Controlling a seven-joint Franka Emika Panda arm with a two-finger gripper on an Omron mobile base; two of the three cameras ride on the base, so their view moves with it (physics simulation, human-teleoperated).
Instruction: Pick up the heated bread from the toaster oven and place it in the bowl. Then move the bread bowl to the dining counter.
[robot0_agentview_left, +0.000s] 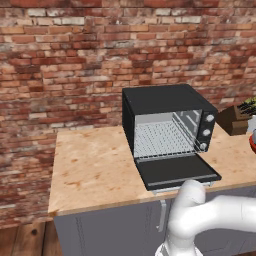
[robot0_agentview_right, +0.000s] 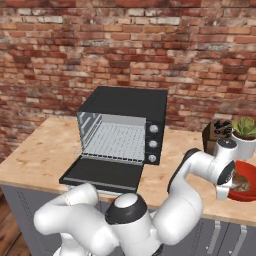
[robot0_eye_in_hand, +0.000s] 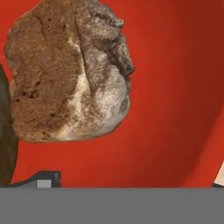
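End effector (robot0_agentview_right: 231, 186) over bread (robot0_eye_in_hand: 70, 72)

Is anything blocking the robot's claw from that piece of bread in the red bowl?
Nothing visible does. The bread already lies in the red bowl, and the gripper hangs right over it with its jaws apart; the hand view looks straight down on the bread.

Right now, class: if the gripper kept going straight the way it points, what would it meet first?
Most likely the bread, which lies in the red bowl directly ahead of the gripper. The jaws look open, with nothing between them. Depth is unclear, so the bowl's red floor beside the bread might come first.
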